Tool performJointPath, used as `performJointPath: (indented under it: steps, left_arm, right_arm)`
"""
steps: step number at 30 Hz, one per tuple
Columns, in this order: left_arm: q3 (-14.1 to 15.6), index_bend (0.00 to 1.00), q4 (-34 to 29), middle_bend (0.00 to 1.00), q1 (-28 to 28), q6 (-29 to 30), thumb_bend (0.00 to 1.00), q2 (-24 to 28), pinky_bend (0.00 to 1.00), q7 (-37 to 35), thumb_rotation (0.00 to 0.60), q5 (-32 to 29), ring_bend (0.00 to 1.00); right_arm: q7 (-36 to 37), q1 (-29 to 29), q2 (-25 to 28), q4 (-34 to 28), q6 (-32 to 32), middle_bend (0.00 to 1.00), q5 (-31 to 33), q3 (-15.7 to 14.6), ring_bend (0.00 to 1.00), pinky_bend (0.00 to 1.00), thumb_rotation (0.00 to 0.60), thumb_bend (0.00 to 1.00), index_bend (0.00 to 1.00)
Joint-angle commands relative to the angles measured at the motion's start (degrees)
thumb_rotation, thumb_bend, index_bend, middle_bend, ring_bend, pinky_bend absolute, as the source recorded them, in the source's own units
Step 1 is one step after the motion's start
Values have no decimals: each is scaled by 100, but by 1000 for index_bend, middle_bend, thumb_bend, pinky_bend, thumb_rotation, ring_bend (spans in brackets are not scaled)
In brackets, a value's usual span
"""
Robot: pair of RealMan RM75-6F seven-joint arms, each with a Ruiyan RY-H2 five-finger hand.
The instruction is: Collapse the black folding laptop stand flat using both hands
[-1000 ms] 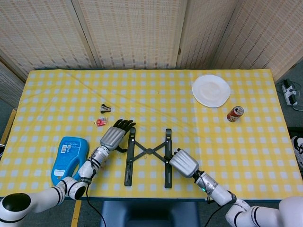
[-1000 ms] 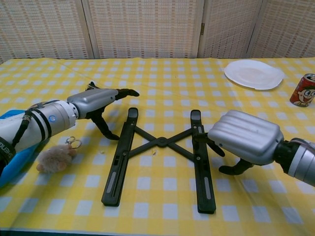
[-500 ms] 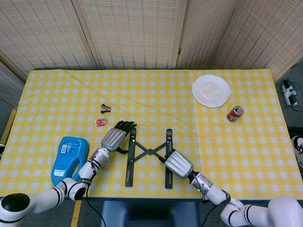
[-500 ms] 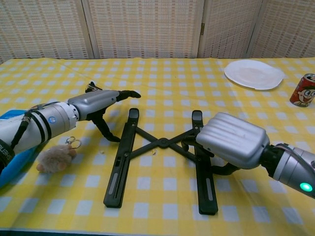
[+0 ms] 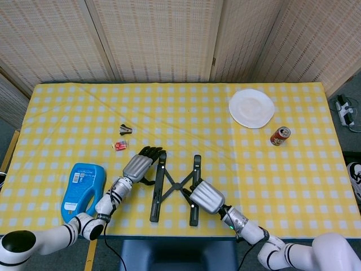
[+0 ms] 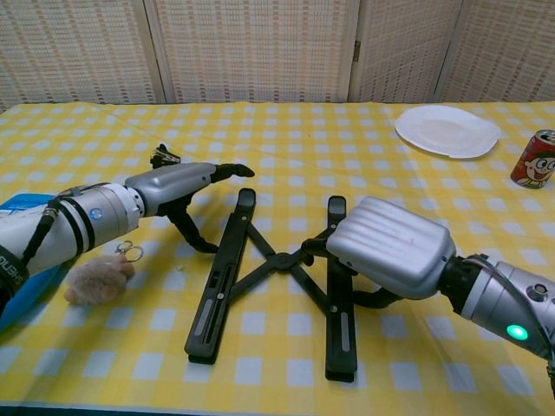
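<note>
Laptop stand lies on yellow checked tablecloth before woven screens.

Left hand flat (fingers extended); right hand curled.

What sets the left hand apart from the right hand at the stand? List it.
The left hand lies flat and stretched beside the left rail of the laptop stand, its dark fingers pointing to the rail's far end; the right hand sits curled over the right rail. The left hand lies further up the table; the right is nearer the camera. Both are silver.
</note>
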Motion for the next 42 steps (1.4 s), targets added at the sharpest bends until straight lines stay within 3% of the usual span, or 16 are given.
performJointPath:
  steps: [1, 30, 33, 36, 42]
  left_arm:
    - [-6, 31, -33, 68, 1, -9, 118, 8, 0, 2, 600, -15, 45]
    - [-28, 29, -378, 69, -3, -15, 118, -41, 0, 161, 600, -122, 45]
    - [-33, 25, -408, 68, 51, 87, 118, 43, 0, 210, 600, -119, 45]
    - [-42, 23, -470, 68, 104, 164, 118, 162, 0, 211, 600, -118, 44]
    - [-74, 21, -694, 68, 216, 298, 118, 466, 0, 158, 600, -124, 42]
  right_arm:
    - [-6, 15, -14, 3, 15, 643, -10, 7, 679, 621, 600, 275, 374]
    - [-321, 297, -367, -75, -155, 635, 41, 135, 672, 621, 600, 275, 374]
    - [-314, 308, -179, -342, -183, 548, 23, 86, 594, 615, 600, 274, 331]
    - [-340, 353, 105, -736, -251, 425, -4, 50, 481, 546, 600, 274, 183]
    - [-594, 788, 1021, -1984, -1354, 204, 472, 226, 283, 278, 600, 275, 19]
